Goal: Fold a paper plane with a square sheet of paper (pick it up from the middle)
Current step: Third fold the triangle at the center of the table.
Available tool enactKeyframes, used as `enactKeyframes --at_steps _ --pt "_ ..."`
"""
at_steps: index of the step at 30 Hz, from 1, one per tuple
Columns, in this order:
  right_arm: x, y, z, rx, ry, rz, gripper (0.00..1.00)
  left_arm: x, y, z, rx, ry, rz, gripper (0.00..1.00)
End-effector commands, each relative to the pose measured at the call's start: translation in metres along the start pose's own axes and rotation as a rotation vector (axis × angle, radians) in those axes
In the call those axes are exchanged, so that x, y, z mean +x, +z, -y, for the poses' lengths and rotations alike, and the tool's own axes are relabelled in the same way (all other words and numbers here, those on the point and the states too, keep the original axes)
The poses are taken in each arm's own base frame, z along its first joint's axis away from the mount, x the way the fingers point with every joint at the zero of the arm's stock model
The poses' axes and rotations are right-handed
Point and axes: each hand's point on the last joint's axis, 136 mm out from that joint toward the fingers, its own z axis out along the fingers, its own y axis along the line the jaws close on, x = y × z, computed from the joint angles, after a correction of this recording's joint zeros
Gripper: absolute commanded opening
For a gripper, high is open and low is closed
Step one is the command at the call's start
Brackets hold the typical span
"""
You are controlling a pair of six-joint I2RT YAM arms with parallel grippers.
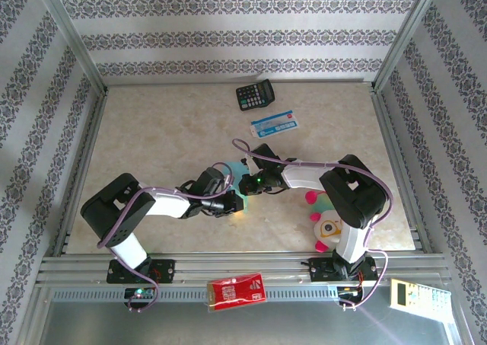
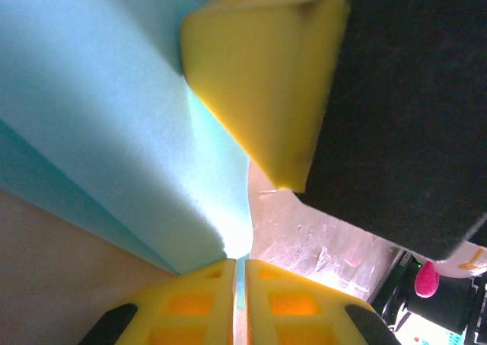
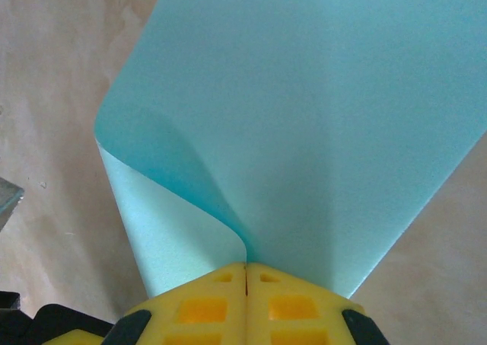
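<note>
table (image 1: 152,132): pale marbled top; we see both arms reaching in to meet near its middle.
square sheet of paper (image 3: 304,116): between the 2 grippers over the table's middle, curled over on itself; we see no sharp crease.
left gripper (image 2: 240,267): jaws slightly apart on 1 edge of the paper.
right gripper (image 3: 245,269): jaws tight together, pinching the paper where it curls.
main risk: the 2 grippers sit close together, so we judge the thin paper could tear or crumple if either arm pulls away.
lesser risk: a skewed fold, if the curl is flattened off-line.
plush toy (image 1: 324,217): beside the right arm, perhaps within its elbow's sweep.
calculator (image 1: 255,95): far side, well apart.
card (image 1: 275,123): near the calculator, apart from the work.
</note>
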Motion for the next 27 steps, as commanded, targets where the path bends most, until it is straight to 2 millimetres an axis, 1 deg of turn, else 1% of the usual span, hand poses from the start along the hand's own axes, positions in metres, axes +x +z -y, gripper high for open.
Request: enactKeyframes --at_steps 1,5,18,25,27 --pt "0.033 0.009 0.039 0.126 0.059 -0.091 0.00 0.002 -0.004 0.017 0.069 0.010 0.005 0.13" --pt "0.033 0.009 0.038 0.124 0.057 -0.091 0.00 0.004 -0.003 0.020 0.074 0.018 0.000 0.13" --pt "0.034 0.009 0.038 0.122 0.059 -0.093 0.00 0.007 0.013 0.011 0.051 0.008 -0.035 0.13" --pt "0.038 0.011 0.037 0.120 0.064 -0.098 0.00 0.009 0.014 0.008 0.029 0.013 -0.049 0.16" --pt "0.037 0.011 0.037 0.121 0.062 -0.097 0.00 0.008 0.011 0.010 0.034 0.019 -0.044 0.16"
